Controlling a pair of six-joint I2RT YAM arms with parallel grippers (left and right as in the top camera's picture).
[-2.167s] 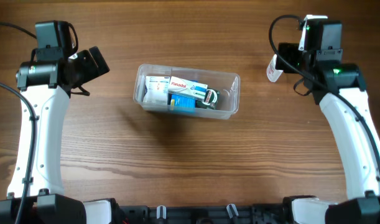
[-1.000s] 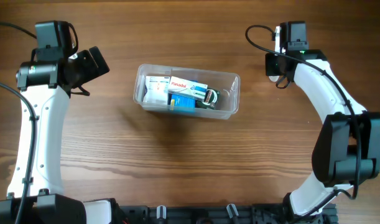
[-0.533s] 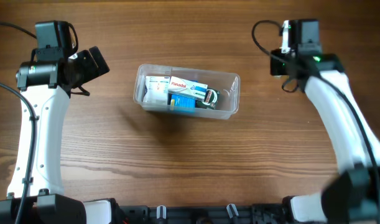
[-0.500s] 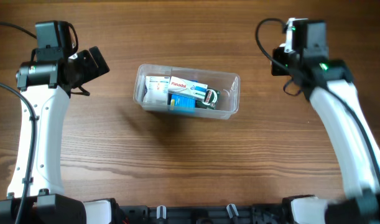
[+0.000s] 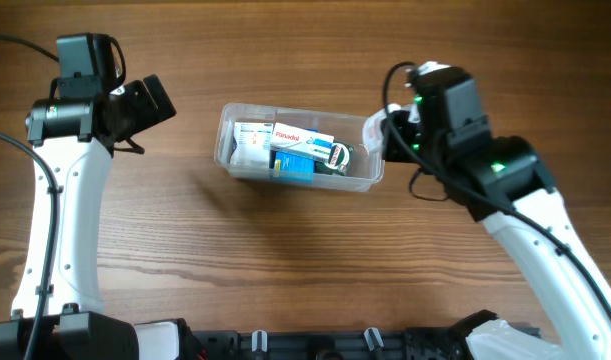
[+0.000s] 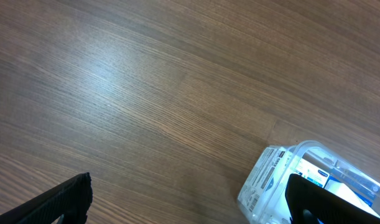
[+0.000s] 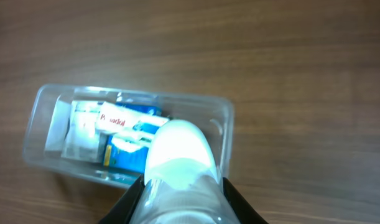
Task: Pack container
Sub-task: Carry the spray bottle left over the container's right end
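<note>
Your right fingers (image 7: pixel 132 202) squeeze a little white bottle (image 7: pixel 177 155) with a clear cap, one finger on each side. So the right gripper (image 7: pixel 185 208) is holding the bottle, and the cap points toward the wrist camera.

From above, the bottle hangs at the 3 o'clock end of the container (image 5: pixel 303 109), just about over its rim. I cannot tell if it touches the rim.

The container is the big clear tub in the middle of the table (image 5: pixel 285 260). Small boxes (image 5: pixel 285 145) fill it from the 9 o'clock end to past the middle. The 3 o'clock end looks mostly bare, so I think that is the best spot for the bottle.

To do this well, slide the bottle a little toward 9 o'clock, until all of it is inside the walls. Then go down slowly. Let go only when the bottle is low in the tub, so it does not bounce out. Take care not to bump the wall. The tub looks light and could slide or tip.

The left gripper (image 6: pixel 190 205) has its fingers wide apart, with nothing between them. It sits at about 10 o'clock from the tub, well apart. It can wait there.
</note>
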